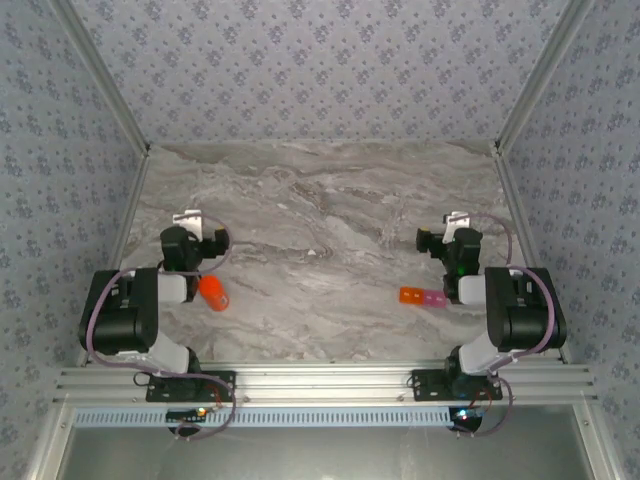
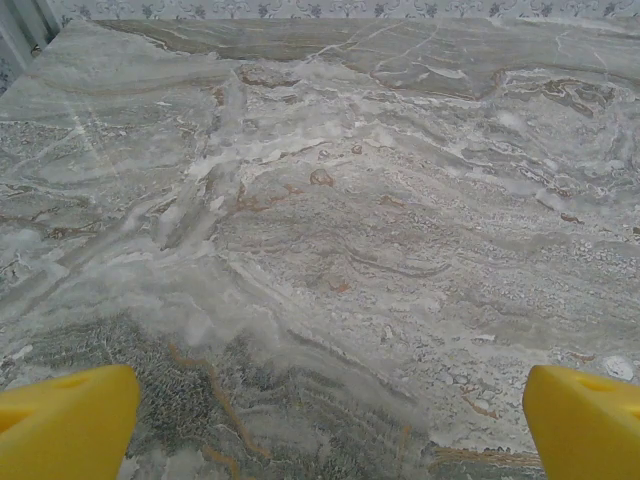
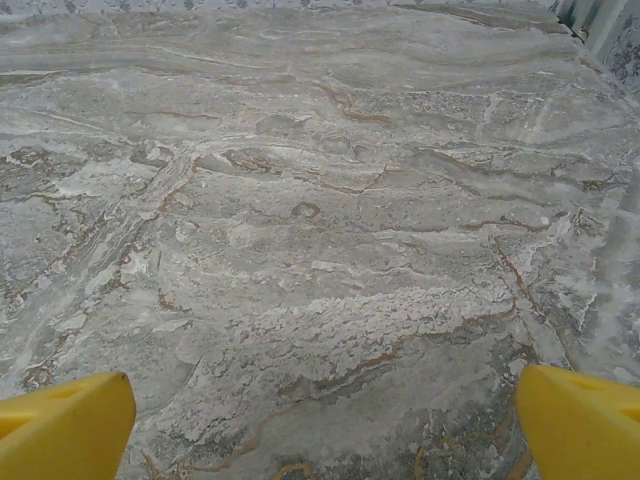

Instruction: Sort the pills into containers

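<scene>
Pill box (image 1: 423,297) of two joined translucent cells on the worktop (image 1: 320,200), low on the right of the overhead view, just beside the right arm. Orange cell (image 1: 410,296) toward the middle, pink cell (image 1: 435,298) nearest the arm and pale against the arm's white housing. Too small from above to tell whether open or closed, or whether anything inside. Orange bottle (image 1: 213,293) on the opposite side, close against the left arm; hard to tell whether upright or lying down, and whether touching the arm. Left tool (image 1: 190,217) over bare marble beyond the bottle, spread wide, pinching nothing. In the left wrist view, left tool (image 2: 328,425) as two yellow fingertips (image 2: 65,425) at the bottom corners, both cropped by the frame edge, veined stone between. Right tool (image 1: 457,221) likewise spread wide and holding nothing, beyond the pill box and apart from it. In the right wrist view, right tool (image 3: 322,425) again as yellow fingertips (image 3: 65,425) clipped at the lower corners, marble between. Finger shapes from overhead hard to make out — dark blocks with a white piece at the far end.
</scene>
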Robot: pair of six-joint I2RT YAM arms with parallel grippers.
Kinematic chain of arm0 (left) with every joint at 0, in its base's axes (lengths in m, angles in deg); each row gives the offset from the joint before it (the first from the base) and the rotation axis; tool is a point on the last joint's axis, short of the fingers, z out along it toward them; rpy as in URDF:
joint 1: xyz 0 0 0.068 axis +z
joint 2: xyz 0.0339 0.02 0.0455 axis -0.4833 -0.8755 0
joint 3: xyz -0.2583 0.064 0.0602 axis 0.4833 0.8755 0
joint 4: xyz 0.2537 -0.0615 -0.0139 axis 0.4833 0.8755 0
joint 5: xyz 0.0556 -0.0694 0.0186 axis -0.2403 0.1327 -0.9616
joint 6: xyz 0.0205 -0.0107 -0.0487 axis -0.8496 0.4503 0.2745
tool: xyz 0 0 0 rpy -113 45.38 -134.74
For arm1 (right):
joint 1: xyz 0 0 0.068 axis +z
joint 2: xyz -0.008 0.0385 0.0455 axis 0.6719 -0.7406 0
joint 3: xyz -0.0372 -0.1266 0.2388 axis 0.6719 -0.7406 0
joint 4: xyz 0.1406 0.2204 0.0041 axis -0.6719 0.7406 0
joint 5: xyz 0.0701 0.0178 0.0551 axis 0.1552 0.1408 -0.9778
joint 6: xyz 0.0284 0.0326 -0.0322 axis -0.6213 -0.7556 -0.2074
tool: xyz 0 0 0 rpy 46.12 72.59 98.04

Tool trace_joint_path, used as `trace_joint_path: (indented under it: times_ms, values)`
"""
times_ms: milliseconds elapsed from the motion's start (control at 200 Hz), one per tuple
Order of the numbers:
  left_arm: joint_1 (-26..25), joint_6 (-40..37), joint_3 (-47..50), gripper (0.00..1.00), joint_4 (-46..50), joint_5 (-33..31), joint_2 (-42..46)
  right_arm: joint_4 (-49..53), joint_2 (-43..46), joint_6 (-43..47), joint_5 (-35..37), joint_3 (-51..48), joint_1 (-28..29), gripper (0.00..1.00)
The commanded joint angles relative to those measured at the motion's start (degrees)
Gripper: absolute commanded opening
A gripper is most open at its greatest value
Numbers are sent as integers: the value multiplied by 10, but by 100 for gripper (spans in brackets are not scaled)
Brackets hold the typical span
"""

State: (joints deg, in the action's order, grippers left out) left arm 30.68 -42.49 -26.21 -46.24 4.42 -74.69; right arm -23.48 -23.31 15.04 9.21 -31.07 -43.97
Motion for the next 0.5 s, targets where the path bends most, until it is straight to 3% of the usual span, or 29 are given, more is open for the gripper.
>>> trace_joint_path:
  times_ms: [0,495]
  values:
    - [2,-1,-5,98,-5,9,1,2,3,10,-6,12,-3,100]
    - [12,13,-14,98,9,0,-1,2,3,8,-10,12,-6,100]
